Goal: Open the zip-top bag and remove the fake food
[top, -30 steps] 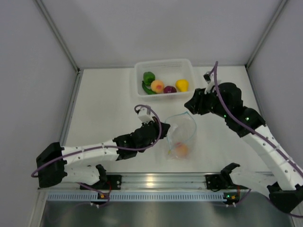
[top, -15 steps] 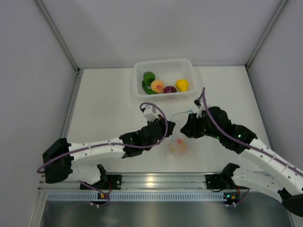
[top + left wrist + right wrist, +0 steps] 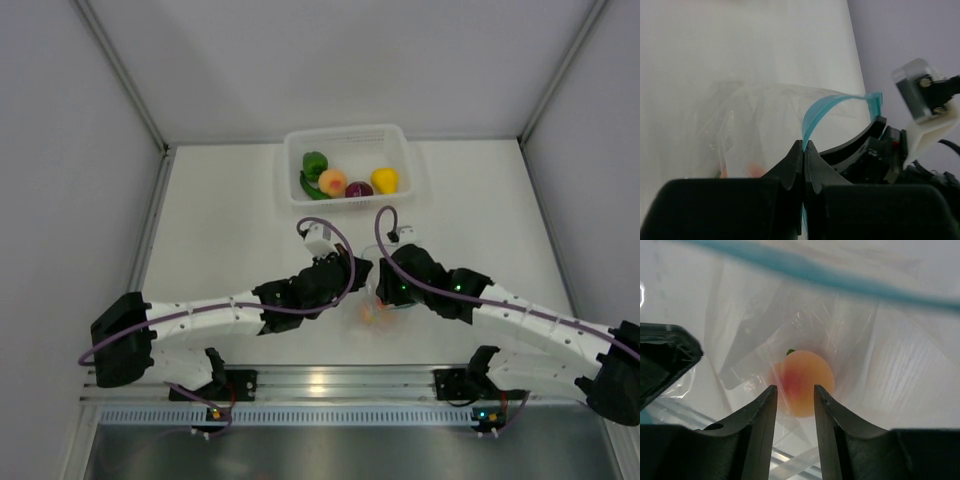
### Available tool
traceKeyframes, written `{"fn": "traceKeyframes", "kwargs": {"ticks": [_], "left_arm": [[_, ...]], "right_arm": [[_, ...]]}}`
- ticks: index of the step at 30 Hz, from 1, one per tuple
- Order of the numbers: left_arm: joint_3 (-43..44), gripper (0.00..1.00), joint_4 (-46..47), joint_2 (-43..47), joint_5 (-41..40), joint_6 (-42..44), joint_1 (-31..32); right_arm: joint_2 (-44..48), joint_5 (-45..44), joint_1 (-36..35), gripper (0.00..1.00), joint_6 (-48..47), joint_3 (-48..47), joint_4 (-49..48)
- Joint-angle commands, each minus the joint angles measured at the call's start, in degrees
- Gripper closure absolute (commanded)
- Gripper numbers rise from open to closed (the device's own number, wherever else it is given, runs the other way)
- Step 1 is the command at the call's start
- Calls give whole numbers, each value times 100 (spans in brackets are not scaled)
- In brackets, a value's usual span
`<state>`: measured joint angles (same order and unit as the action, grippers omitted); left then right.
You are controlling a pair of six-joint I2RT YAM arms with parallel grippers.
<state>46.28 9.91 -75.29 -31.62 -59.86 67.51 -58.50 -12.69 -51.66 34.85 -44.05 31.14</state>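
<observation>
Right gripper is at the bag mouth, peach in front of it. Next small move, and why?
Probably ease the right gripper a little deeper so it straddles the peach, then close. Its jaws stand part open, and the peach sits centred just beyond the tips, seemingly not yet between them. The left gripper, shut on the zip strip, holds the bag mouth open.

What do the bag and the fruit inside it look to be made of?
Zip-top bag: thin, clear, soft plastic film; it creases and is see-through. Its zip strip: light blue, stiffer-looking plastic. Peach-orange fruit: probably smooth moulded plastic, with a reddish blush; through the film its gloss is unclear.
</observation>
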Motion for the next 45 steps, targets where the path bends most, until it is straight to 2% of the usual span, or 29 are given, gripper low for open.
{"fn": "traceKeyframes", "kwargs": {"ticks": [1, 6, 10, 16, 24, 32, 39, 43, 45], "left_arm": [[223, 100, 231, -21, 164, -35, 26], [311, 100, 230, 31, 314, -17, 26], [390, 100, 239, 111, 288, 53, 17], [505, 100, 231, 155, 375, 176, -44], [505, 100, 239, -82, 437, 80, -62], [373, 100, 248, -144, 534, -105, -97], [338, 100, 239, 58, 709, -61, -97], [522, 100, 231, 102, 1077, 184, -97], [741, 100, 239, 41, 1280, 281, -88]], "right_arm": [[-240, -585, -257, 63, 294, 239, -398], [-434, -612, -424, 58, 364, 362, -477], [-189, 203, -450, 54, 312, 740, -1300], [14, 731, -450, 51, 338, 942, -1794], [-451, 917, -547, 48, 356, 1030, -2663], [-891, -418, -793, 46, 795, 986, -3332], [-611, -1718, -978, 46, 1401, 1267, -3448], [-303, -2525, -978, 46, 1393, 1215, -2606], [-118, -2843, -978, 44, 1314, 1057, -1798]]}}
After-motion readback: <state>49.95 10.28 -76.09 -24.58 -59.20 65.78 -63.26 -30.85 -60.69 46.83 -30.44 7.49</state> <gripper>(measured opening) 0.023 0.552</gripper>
